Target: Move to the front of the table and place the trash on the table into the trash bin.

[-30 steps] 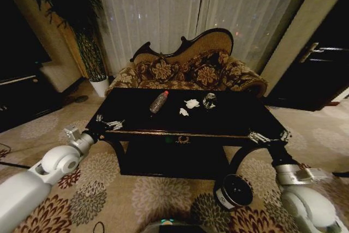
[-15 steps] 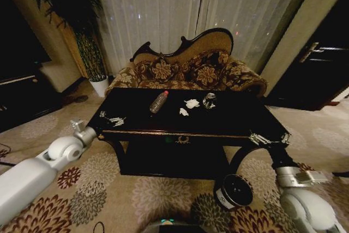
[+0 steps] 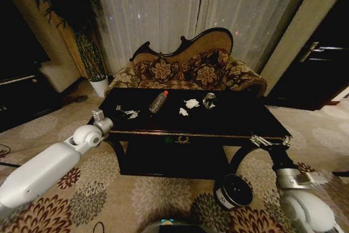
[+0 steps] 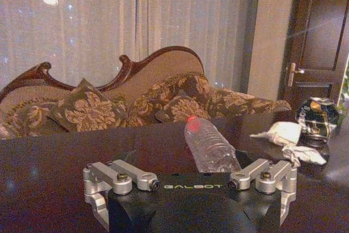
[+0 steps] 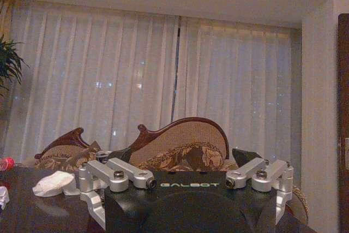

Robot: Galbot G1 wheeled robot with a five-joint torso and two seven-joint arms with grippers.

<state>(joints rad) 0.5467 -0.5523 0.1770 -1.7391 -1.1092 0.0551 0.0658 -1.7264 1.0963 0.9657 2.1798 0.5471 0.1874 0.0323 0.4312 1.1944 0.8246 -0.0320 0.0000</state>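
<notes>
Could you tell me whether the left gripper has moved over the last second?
Yes. The left gripper, open, has moved from the table's front left corner inward over the tabletop, toward the plastic bottle, which has not moved.

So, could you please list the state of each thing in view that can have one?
bottle: lying on its side on the table, red cap on.
paper wads: crumpled, loose on the table.
silvery piece: resting on the table beside the wads.
trash bin: on the carpet, upright, mouth open.
left pincer: open, empty, over the table near the bottle.
right pincer: open, empty, at the table's front right corner.
</notes>
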